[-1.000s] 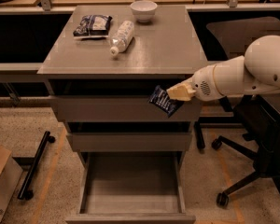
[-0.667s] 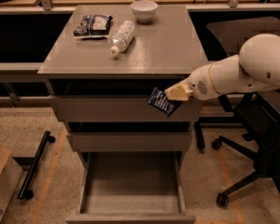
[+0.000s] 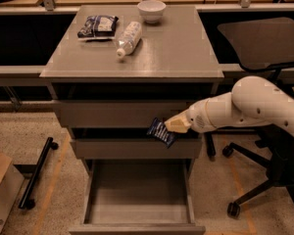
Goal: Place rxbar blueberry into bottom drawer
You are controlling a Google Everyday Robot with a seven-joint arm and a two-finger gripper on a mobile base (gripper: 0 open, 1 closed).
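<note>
My gripper (image 3: pixel 170 127) is shut on the rxbar blueberry (image 3: pixel 160 132), a small dark navy wrapper with white print. It hangs tilted in front of the middle drawer front, at the cabinet's right side. The white arm reaches in from the right. The bottom drawer (image 3: pixel 137 213) is pulled open below, a shallow grey tray with nothing in it. The bar is above the drawer's right rear part, well above its floor.
On the cabinet top (image 3: pixel 176 53) lie a crinkly dark-and-white bag (image 3: pixel 98 26), a plastic bottle on its side (image 3: pixel 128 38) and a white bowl (image 3: pixel 151 10). A black office chair (image 3: pixel 264 48) stands right. A black bar (image 3: pixel 36 173) and a cardboard box (image 3: pixel 0 190) are left on the floor.
The gripper with the bar has moved down, from the top drawer front to the middle drawer front, and a little left. The view has not shifted.
</note>
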